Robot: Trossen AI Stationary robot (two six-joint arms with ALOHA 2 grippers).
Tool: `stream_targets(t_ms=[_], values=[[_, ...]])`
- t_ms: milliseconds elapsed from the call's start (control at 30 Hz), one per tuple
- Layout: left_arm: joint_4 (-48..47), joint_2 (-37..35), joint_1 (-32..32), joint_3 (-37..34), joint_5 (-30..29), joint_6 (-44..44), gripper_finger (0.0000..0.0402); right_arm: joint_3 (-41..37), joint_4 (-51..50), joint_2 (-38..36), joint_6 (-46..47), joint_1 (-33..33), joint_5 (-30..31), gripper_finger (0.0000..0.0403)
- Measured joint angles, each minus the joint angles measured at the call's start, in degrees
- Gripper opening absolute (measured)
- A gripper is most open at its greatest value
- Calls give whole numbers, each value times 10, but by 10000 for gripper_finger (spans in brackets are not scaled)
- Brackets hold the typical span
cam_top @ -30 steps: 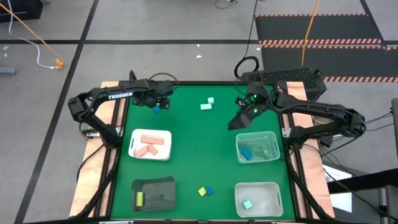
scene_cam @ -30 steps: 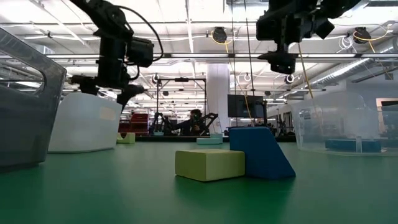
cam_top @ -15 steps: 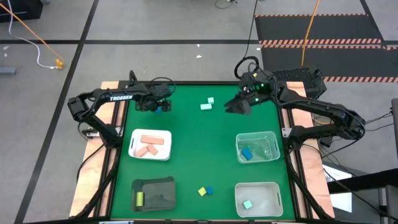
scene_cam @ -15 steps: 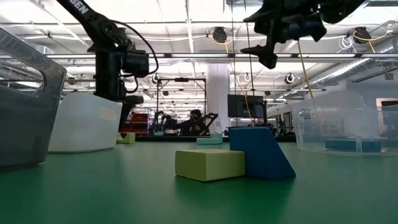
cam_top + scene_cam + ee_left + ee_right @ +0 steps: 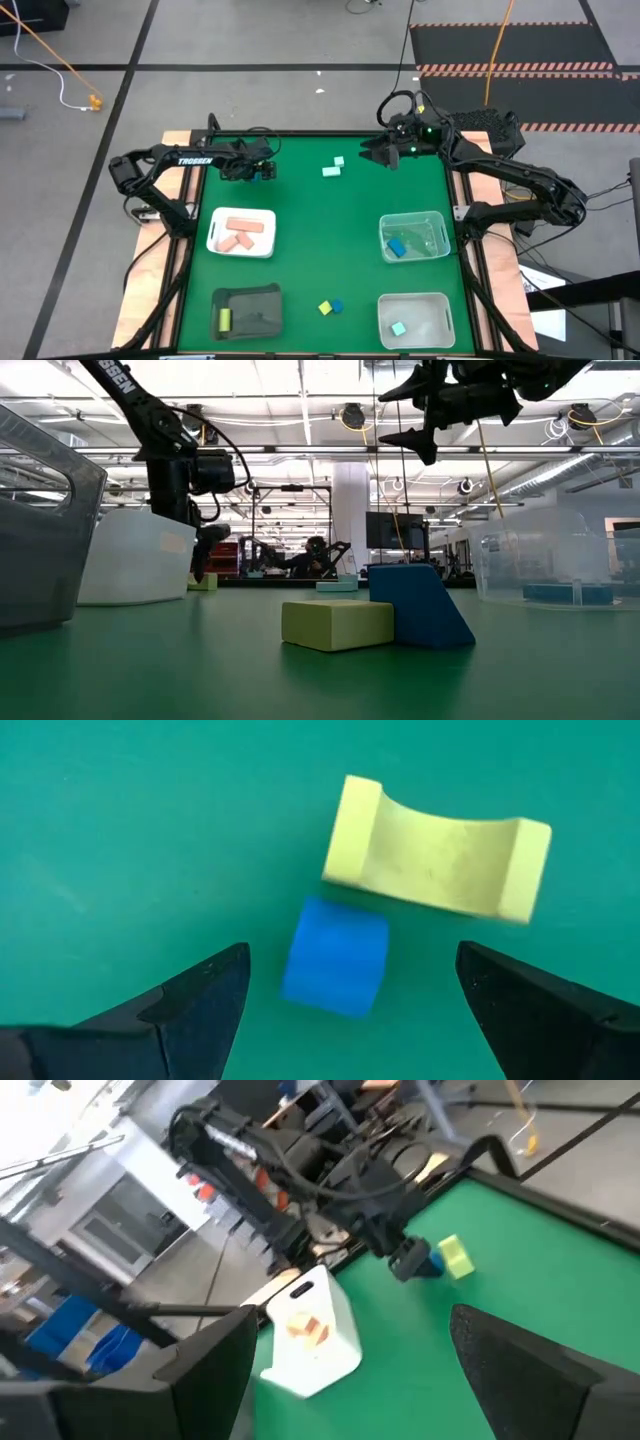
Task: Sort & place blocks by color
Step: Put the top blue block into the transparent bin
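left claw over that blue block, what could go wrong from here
The left claw is open around the blue block, but the yellow arch block lies very close beside it. Closing or descending could nudge the yellow piece or catch it too. The blue block also sits nearer one finger, so it may twist or slide as the claw shuts.

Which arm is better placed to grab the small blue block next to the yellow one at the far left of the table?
Left. The left gripper hangs open directly over the small blue block beside the curved yellow block. The right gripper is raised across the green table, far from it.
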Motion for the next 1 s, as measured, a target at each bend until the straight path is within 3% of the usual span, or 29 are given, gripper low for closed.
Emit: stream_targets(t_ms=[133, 400, 533, 667, 900, 1000], values=[[14, 0, 1, -6, -4, 0, 327, 0, 10, 0, 0, 0, 20, 320], [15, 0, 1, -7, -15, 22, 197, 0, 13, 0, 0, 0, 20, 320], [14, 0, 1, -7, -15, 30, 158, 0, 13, 0, 0, 0, 20, 320], [11, 1, 1, -6, -11, 32, 156, 0, 13, 0, 0, 0, 20, 320], [-1, 45, -3, -3, 15, 44, 199, 0, 13, 0, 0, 0, 20, 320], [2, 52, -10, -3, 7, 36, 197, 0, 13, 0, 0, 0, 20, 320]])
